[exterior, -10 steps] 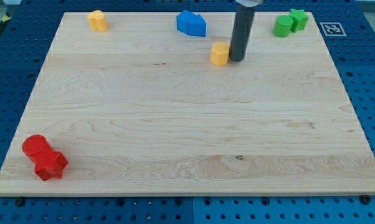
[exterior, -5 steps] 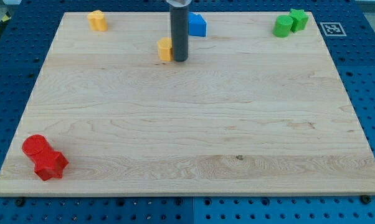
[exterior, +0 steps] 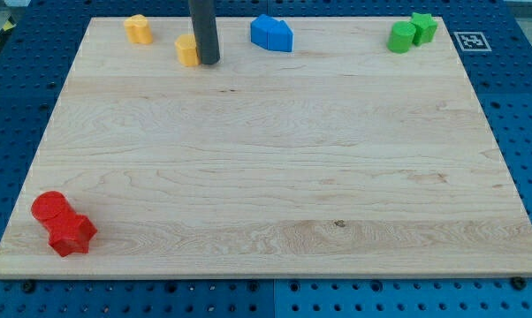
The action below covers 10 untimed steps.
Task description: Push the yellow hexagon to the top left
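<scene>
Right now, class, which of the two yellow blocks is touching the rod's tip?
The yellow hexagon, right against my tip on its left. The other yellow block sits apart, nearer the top-left corner.

Single view only. The camera looks down at the board [exterior: 275, 177] from above and from the side of the view's bottom edge, tilted forward: the board's far edge appears narrower than its near edge. Range is moderate; the whole board fits in frame, with blue perforated table [exterior: 527, 106] showing around it (a printed marker [exterior: 470, 41] lies at upper right). The rod [exterior: 203, 31] enters from the top edge.
</scene>
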{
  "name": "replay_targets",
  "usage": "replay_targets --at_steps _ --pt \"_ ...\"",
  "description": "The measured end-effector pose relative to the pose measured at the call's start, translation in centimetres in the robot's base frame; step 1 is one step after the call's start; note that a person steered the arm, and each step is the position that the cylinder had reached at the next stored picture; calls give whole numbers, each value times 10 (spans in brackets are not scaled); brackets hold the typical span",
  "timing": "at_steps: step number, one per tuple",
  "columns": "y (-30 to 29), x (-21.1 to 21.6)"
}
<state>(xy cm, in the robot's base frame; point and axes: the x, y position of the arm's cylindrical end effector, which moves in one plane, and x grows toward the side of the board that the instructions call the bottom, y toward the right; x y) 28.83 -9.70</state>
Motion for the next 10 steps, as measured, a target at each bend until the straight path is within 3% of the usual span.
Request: replay_targets --at_steps 3,8,9,10 --pt "-23 -37" --pt "-51 -39" --pt "-49 -26" --pt "-12 63"
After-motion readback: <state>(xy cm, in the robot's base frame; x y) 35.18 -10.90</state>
